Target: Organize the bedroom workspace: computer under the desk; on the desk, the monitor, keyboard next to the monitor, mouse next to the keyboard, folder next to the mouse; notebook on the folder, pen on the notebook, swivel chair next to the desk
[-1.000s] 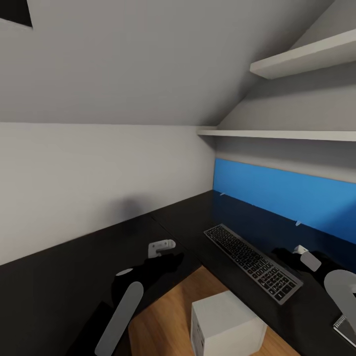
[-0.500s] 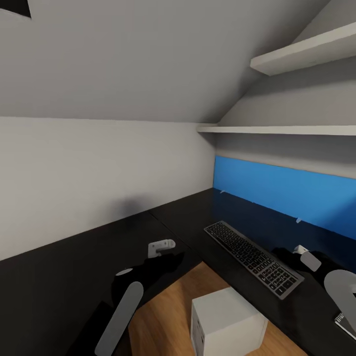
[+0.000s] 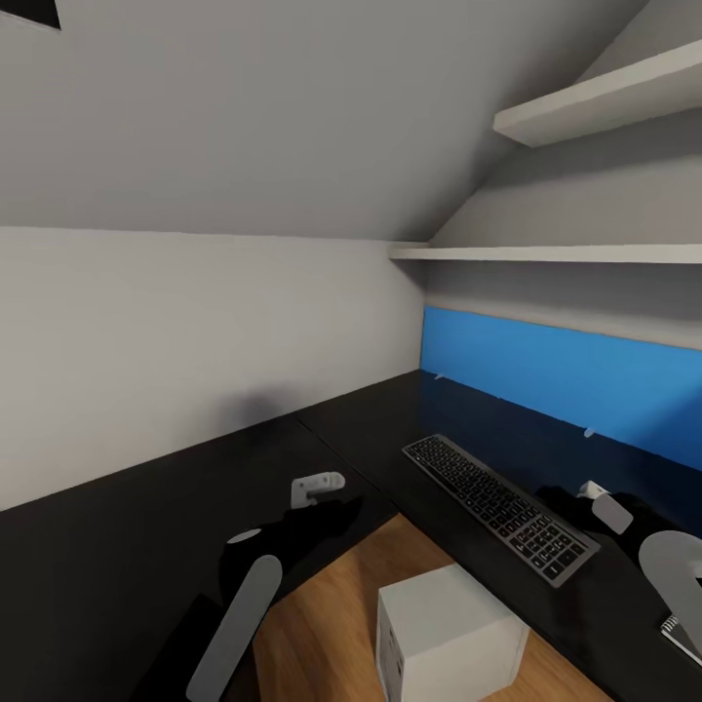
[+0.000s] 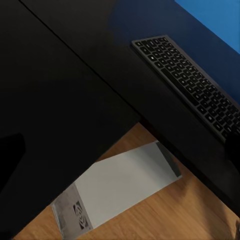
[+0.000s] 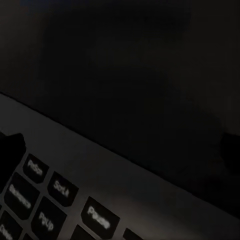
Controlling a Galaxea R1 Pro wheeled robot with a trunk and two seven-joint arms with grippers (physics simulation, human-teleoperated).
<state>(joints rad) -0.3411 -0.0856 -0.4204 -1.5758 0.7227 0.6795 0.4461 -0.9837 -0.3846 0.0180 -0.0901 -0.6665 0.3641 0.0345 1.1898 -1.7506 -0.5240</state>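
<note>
My right gripper (image 3: 612, 514), its opening too dark to judge, hovers low at the far end of the keyboard (image 3: 499, 507) lying on the bench (image 3: 127, 546), probably to nudge it, while the computer (image 3: 450, 639) sits on the floor below.

The keyboard (image 5: 60, 200) has small words on its keys. One key says "Pause" and another says "PgUp". The rest are too blurry.
</note>
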